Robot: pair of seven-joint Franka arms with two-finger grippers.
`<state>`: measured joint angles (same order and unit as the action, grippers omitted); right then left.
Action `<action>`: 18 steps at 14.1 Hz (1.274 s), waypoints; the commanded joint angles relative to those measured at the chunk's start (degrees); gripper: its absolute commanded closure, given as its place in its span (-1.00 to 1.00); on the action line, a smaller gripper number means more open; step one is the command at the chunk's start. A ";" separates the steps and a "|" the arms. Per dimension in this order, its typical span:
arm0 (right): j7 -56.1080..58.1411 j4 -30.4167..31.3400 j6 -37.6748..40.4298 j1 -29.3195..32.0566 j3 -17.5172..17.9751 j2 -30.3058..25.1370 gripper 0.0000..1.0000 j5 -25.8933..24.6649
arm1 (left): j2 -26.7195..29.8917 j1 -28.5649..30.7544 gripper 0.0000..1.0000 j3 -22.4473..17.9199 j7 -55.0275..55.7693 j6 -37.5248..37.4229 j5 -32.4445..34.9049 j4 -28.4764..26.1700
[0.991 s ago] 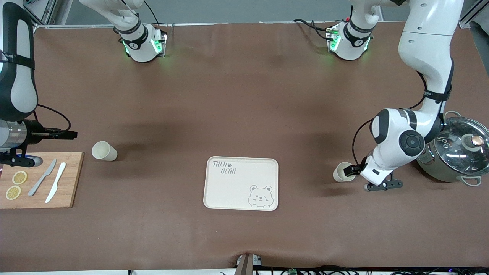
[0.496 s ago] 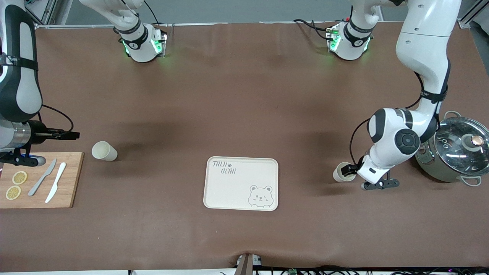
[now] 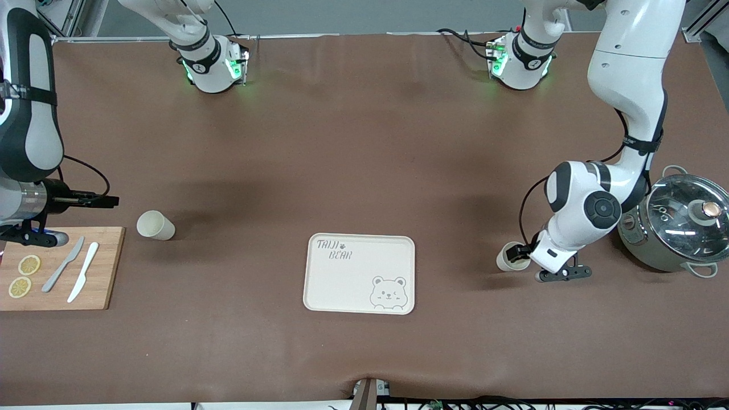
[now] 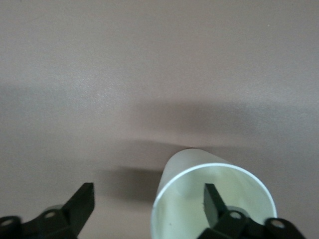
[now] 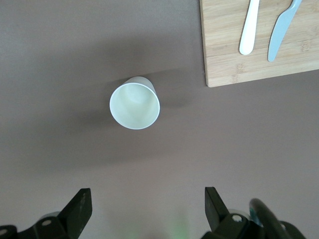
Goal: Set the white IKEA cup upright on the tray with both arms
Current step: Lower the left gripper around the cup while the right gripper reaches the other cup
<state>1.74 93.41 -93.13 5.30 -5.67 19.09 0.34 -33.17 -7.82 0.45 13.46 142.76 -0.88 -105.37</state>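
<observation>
**Operator:** Where is the cup?

**Spotter:** You have two on the table. One cup [image 3: 506, 259] [image 4: 227, 177] stands toward the left arm's end, between the tray [image 3: 360, 273] and the steel pot [image 3: 678, 222], and it is apart from both. Neither cup is on the tray.

**Operator:** What is my left gripper doing?

**Spotter:** Your left gripper [image 3: 521, 253] [image 4: 149, 204] is right at that cup. Its fingers are spread wide. In the left wrist view one finger [image 4: 214, 201] is inside the mouth and the other [image 4: 82, 201] is outside, with a clear gap to the wall. You are straddling the rim but not gripping it.

**Operator:** And the other cup?

**Spotter:** The second cup [image 3: 155, 224] [image 5: 134, 103] stands upright toward the right arm's end. It is just beside the corner of the cutting board [image 3: 102, 267] [image 5: 239, 50] and a little farther from the front camera than the board.

**Operator:** What about my right gripper?

**Spotter:** Your right gripper [image 3: 113, 200] [image 5: 148, 206] hangs over the bare table near that corner of the board, short of the second cup. Its fingers are spread wide and it holds nothing. The right wrist view looks straight down into the second cup.

**Operator:** What is on the board?

**Spotter:** A grey knife [image 3: 62, 264] [image 5: 279, 30], a white knife [image 3: 83, 271] [image 5: 248, 27] and two lemon slices [image 3: 29, 264].
</observation>
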 commanded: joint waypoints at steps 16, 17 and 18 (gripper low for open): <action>0.19 8.28 -8.98 1.91 0.93 -3.36 -1.00 0.19 | 1.53 -0.09 1.00 -0.01 2.71 0.42 1.32 -0.45; 0.19 10.11 -11.78 2.00 0.93 -3.27 -1.00 0.19 | 1.88 -0.09 1.00 -0.01 2.71 0.07 1.32 -0.36; 0.19 11.95 -14.68 2.00 0.93 -3.62 -1.00 0.19 | 2.49 -0.09 1.00 -0.10 2.71 -0.80 1.32 -0.28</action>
<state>1.76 100.29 -103.19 6.06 -5.74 18.04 0.34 -32.76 -7.94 0.47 14.81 142.99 -0.89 -105.07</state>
